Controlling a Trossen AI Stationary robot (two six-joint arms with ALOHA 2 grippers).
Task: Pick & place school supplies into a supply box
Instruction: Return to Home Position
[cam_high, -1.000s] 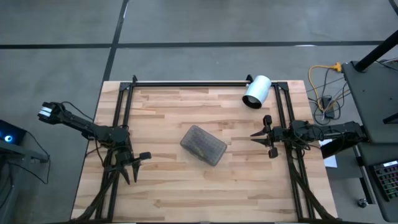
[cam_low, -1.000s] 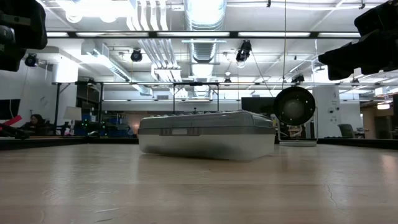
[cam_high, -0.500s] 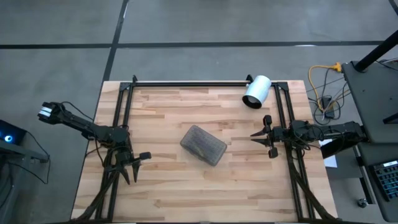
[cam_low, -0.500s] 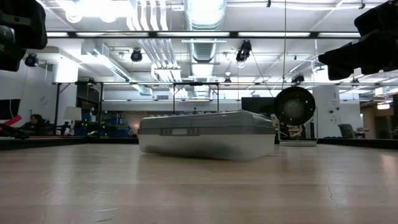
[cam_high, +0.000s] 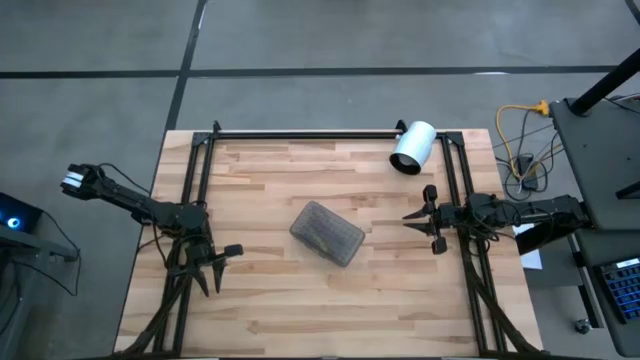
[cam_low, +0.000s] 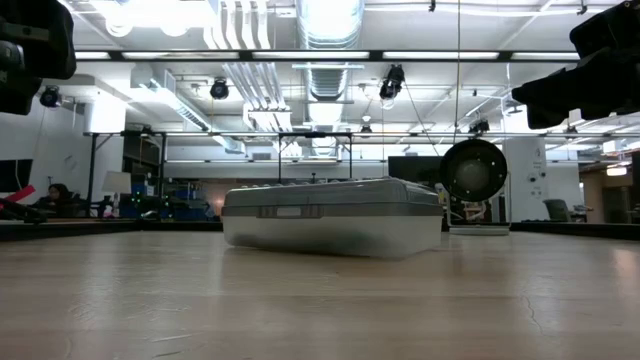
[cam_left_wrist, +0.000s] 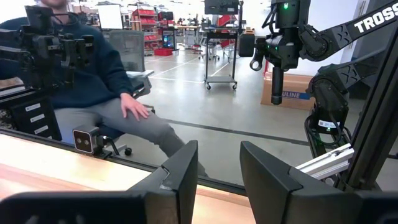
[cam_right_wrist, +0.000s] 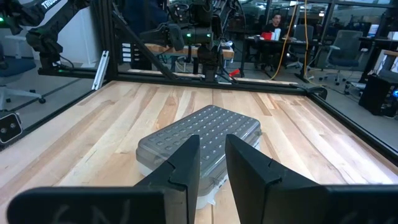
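Holding unchanged from a second ago: left gripper (cam_high: 218, 266) at lower left and right gripper (cam_high: 428, 218) at centre right, both slightly parted and empty, well apart from the closed box (cam_high: 327, 233) at mid-frame, suggesting packing finished, arms near home.

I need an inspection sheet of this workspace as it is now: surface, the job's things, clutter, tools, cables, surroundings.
Surface: wooden table, light planks.
Job's things: box mid-table, lid shut; nothing seen loose outside it.
Clutter: white cylinder held up above the table near the far right corner.
Tools: left tool at the table's left side, open, empty; right tool at the right side, slightly open, empty; both apart from the box.
Cables: yellow and dark cables on the floor right of the table.
Surroundings: seated person beyond the table.
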